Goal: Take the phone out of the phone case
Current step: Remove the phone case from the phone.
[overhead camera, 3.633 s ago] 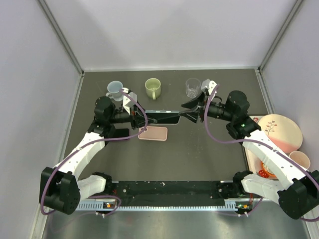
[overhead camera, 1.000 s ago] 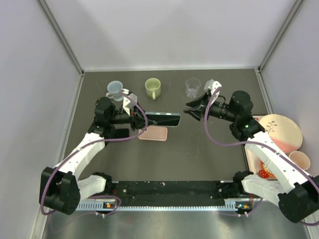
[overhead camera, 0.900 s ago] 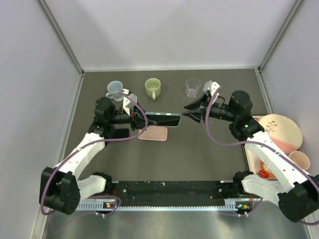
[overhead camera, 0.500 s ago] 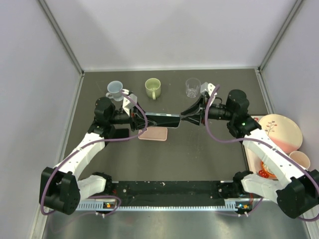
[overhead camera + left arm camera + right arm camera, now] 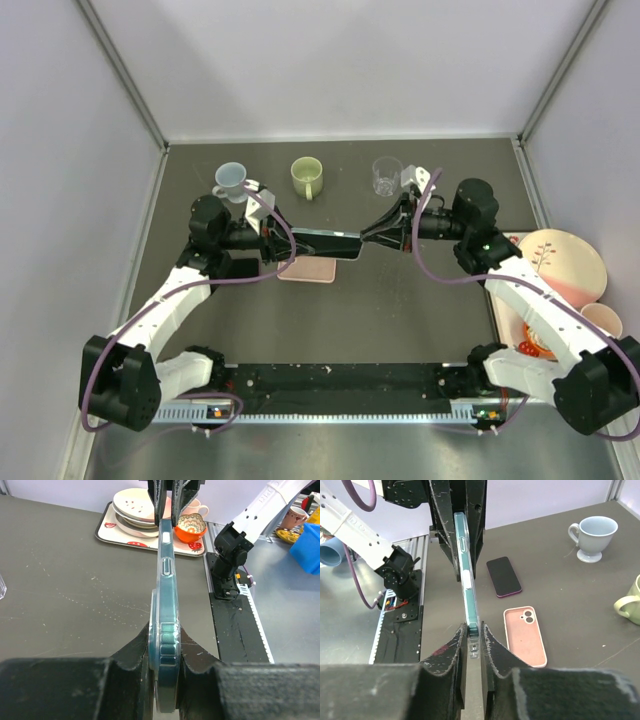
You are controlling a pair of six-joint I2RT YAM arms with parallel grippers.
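Observation:
A teal phone in a clear case (image 5: 325, 243) is held on edge above the table between both arms. My left gripper (image 5: 290, 243) is shut on its left end; in the left wrist view the fingers (image 5: 135, 655) press both faces of the cased phone (image 5: 167, 595). My right gripper (image 5: 365, 238) is at the right end. In the right wrist view my right gripper (image 5: 472, 635) has its jaws closed against the sides of the phone's end (image 5: 466, 580).
An empty pink case (image 5: 306, 269) lies on the table under the held phone, next to a dark phone (image 5: 503, 576). A blue-grey cup (image 5: 230, 178), green mug (image 5: 307, 176) and glass (image 5: 386, 175) stand at the back. A tray with plates (image 5: 560, 270) is at the right.
My right gripper was open and away from the phone a second ago. It has moved left to the phone's right end and closed on it. The left gripper has kept its hold.

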